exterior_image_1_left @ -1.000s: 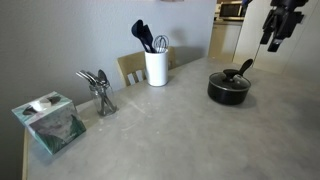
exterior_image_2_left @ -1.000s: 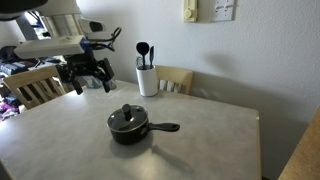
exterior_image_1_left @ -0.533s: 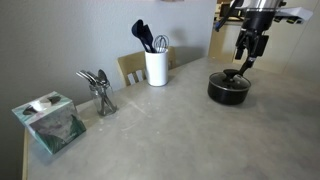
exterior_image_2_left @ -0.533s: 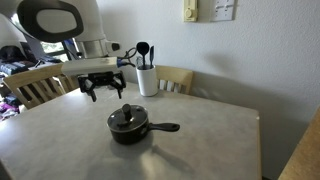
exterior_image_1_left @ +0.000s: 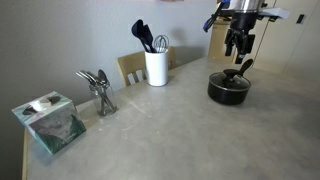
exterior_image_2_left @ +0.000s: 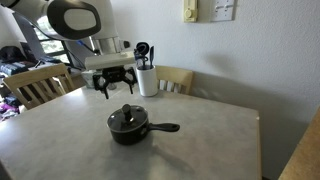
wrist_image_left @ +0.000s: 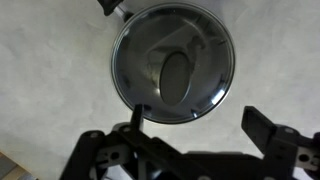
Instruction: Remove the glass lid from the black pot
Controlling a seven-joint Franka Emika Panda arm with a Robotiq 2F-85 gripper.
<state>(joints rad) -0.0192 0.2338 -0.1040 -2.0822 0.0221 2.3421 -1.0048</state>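
The black pot (exterior_image_1_left: 228, 90) (exterior_image_2_left: 128, 130) stands on the grey table, its long black handle angled up. The glass lid (wrist_image_left: 172, 64) with its metal rim and dark centre knob (wrist_image_left: 176, 77) lies on the pot; it also shows in an exterior view (exterior_image_2_left: 127, 118). My gripper (exterior_image_1_left: 238, 46) (exterior_image_2_left: 116, 88) hangs open and empty in the air above the pot, apart from the lid. In the wrist view its fingers (wrist_image_left: 197, 130) sit at the bottom edge, one over the lid's rim, the other over bare table.
A white utensil holder (exterior_image_1_left: 156, 67) (exterior_image_2_left: 147, 80) with dark utensils stands at the back of the table (exterior_image_1_left: 170, 125). A glass jar of metal cutlery and a tissue box (exterior_image_1_left: 52, 120) are at one end. Wooden chairs (exterior_image_2_left: 175, 79) stand behind the table.
The arm has swung in from the table's side toward the pot and now hovers above it. The pot and lid have not moved.
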